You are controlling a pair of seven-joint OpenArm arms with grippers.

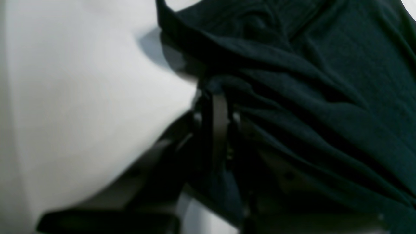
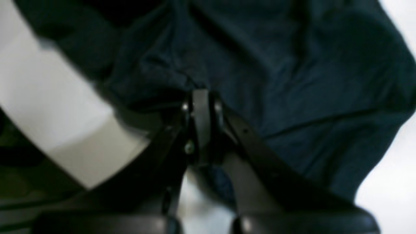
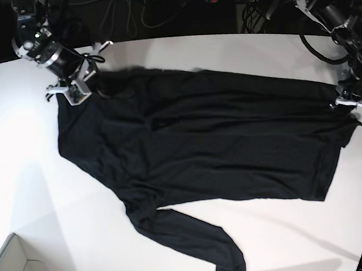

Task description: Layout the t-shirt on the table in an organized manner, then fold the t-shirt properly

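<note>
T-shirt (image 3: 208,145): spread across the table (image 3: 31,190), one long sleeve trailing toward the near edge.
Left gripper (image 3: 356,99): clamped on the hem corner.
Right gripper (image 3: 76,89): pinched tight on shoulder fabric.

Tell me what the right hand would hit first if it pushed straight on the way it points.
Most likely the t-shirt itself: the right hand is shut on its fabric, and more bunched cloth lies directly ahead. The table is underneath; depth is unclear.
</note>
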